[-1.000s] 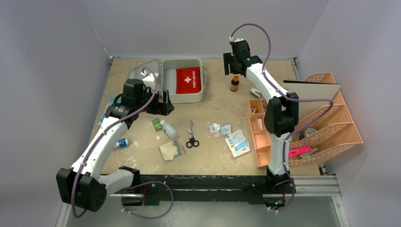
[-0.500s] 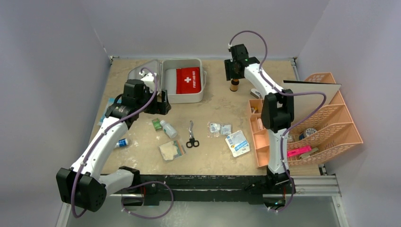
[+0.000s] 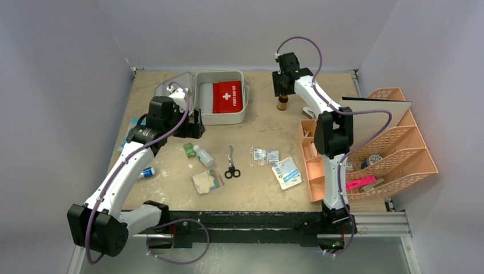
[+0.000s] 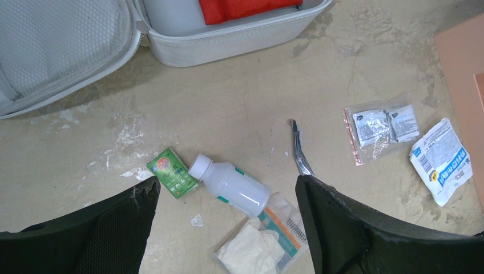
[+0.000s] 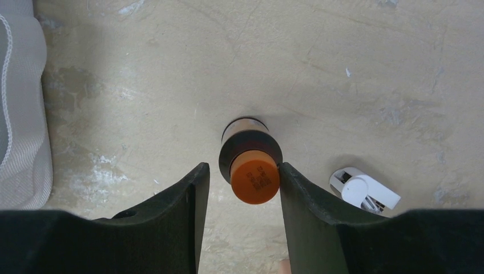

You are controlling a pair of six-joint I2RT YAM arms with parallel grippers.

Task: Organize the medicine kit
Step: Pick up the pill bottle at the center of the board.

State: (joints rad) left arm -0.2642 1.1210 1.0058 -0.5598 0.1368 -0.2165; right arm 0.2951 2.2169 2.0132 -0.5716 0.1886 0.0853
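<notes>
The white medicine kit (image 3: 222, 119) lies open at the back, lid (image 3: 174, 85) folded out to the left, with a red first aid pouch (image 3: 227, 96) in its base. Its wall shows in the left wrist view (image 4: 228, 43). My right gripper (image 5: 242, 166) is open, low around an upright brown bottle with an orange cap (image 5: 255, 171); the right finger touches the cap and the left finger stands apart. In the top view that bottle (image 3: 282, 103) stands right of the kit. My left gripper (image 4: 226, 181) is open and empty above a lying white bottle (image 4: 231, 184).
A green box (image 4: 171, 178), scissors (image 4: 299, 151), a glove packet (image 4: 259, 242), clear sachets (image 4: 381, 127) and a white-blue packet (image 4: 442, 162) lie on the table. A white clip (image 5: 365, 190) lies right of the brown bottle. A peach organizer (image 3: 394, 154) stands at right.
My right gripper has come down from above the brown bottle until its fingers are on either side of it. The left arm has barely moved.
</notes>
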